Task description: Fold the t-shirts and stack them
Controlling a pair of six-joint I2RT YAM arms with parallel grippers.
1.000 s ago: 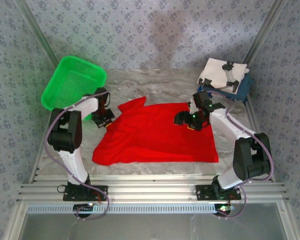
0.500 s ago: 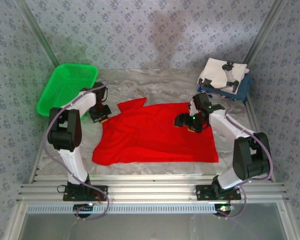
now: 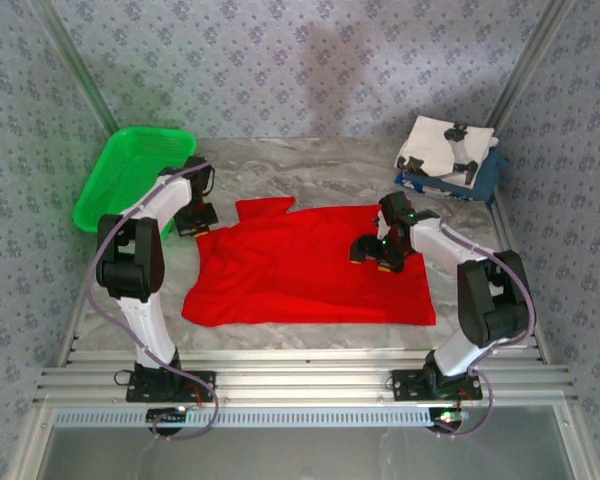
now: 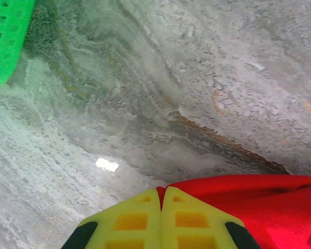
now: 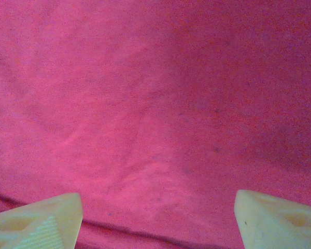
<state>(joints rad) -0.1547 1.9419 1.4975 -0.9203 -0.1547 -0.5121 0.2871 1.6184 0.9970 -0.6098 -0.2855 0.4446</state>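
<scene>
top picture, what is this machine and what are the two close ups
Two robot arms, left and right, are bolted at the near edge of a table; the top picture looks down on them from behind. Each close-up comes from a camera on one arm's wrist, so its own fingers show at the bottom. A red shirt lies mostly flat, a green basket sits far left, and a white shirt rests on a navy shirt far right. The left gripper is shut and seems to pinch the red shirt's edge. The right gripper is open over the shirt, holding nothing.

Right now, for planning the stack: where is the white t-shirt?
Top view: the white t-shirt sits far right, atop the navy t-shirt, beyond the red t-shirt.
</scene>
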